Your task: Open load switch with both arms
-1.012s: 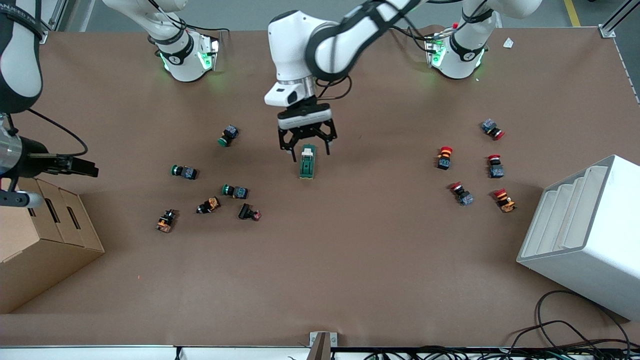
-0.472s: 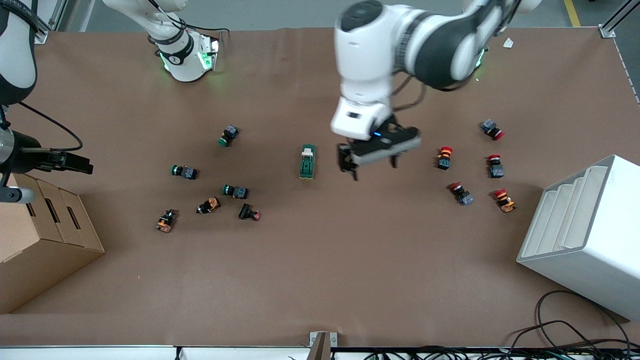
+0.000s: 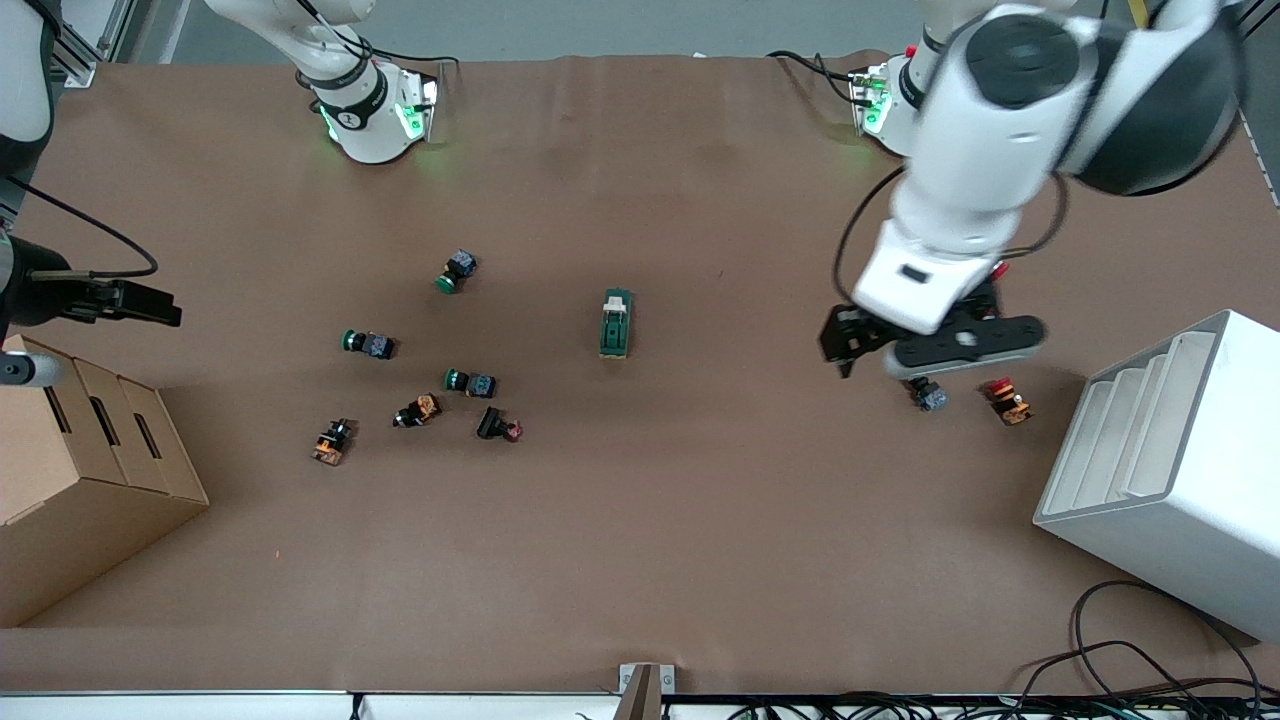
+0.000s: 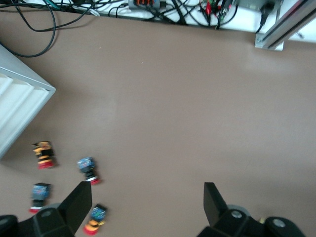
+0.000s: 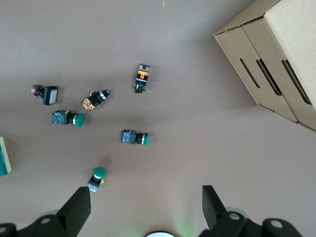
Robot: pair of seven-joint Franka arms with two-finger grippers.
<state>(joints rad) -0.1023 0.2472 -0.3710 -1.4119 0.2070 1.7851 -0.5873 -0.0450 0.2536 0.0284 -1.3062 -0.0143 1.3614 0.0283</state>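
The worktop (image 3: 640,560) is covered with a matte brown sheet showing faint creases. The load switch (image 3: 615,323) lies flat near the middle of it: one elongated dark green rectangular block with a white lever tab at the end toward the robot bases. Nothing touches it.

Toward the right arm's end lie six small push buttons: three with round green caps (image 3: 459,270), two with orange bodies (image 3: 331,441) and one black with a red tip (image 3: 498,426). A plain cardboard box (image 3: 90,480) with slotted sides stands at that end.

Toward the left arm's end, the left wrist view shows four red-capped buttons (image 4: 89,169); in the front view the arm hides two of them. A smooth white ribbed rack (image 3: 1160,470) stands beside them.

The left pincer (image 3: 925,345) hangs over the red-capped buttons, well apart from the load switch. Its two black fingers (image 4: 79,202) are spread wide and hold nothing.

The right pincer (image 3: 130,302) waits high above the open worktop near the right arm's base, clear of the cardboard box. Its fingers (image 5: 76,210) are likewise spread wide and empty. Both arms are glossy white with black joint bands; their two bases glow green.
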